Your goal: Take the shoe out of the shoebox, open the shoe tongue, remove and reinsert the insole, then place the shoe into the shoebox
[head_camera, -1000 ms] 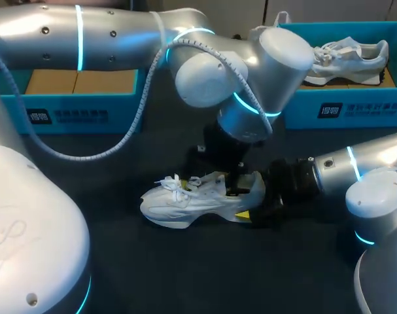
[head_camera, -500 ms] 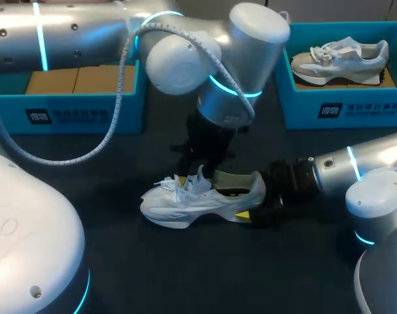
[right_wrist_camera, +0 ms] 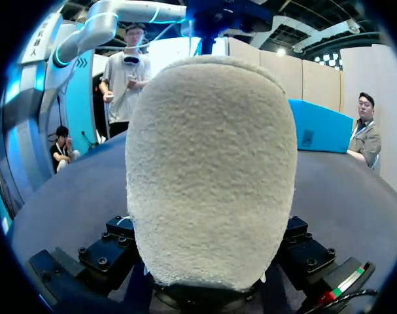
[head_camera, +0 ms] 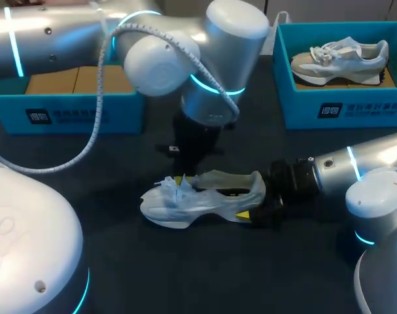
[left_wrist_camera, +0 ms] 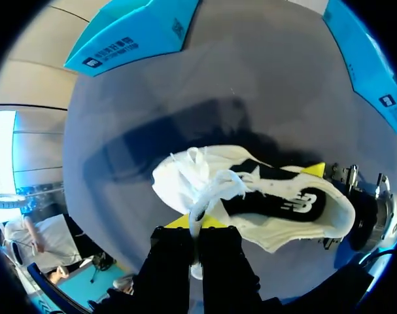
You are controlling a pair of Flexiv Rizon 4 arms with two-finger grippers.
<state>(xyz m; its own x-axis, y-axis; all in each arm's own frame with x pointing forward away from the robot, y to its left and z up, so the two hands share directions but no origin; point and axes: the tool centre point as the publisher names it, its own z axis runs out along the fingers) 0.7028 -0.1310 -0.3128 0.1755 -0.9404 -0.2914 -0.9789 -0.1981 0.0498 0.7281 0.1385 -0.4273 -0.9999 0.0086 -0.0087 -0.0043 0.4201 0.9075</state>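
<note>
The white shoe (head_camera: 205, 196) is standing on its sole on the dark tabletop (head_camera: 152, 261), well apart from the blue shoebox (head_camera: 335, 108). The right claw (head_camera: 256, 205) is gripping its fuzzy, rounded heel (right_wrist_camera: 211, 170) from both sides. The left claw (left_wrist_camera: 193, 224) is nearly closed, pinching the shoe's white tongue (left_wrist_camera: 218, 188).

The shoe (right_wrist_camera: 211, 170) presents its fuzzy off-white heel close up, black fingers (right_wrist_camera: 110, 258) flanking it on both sides.
</note>
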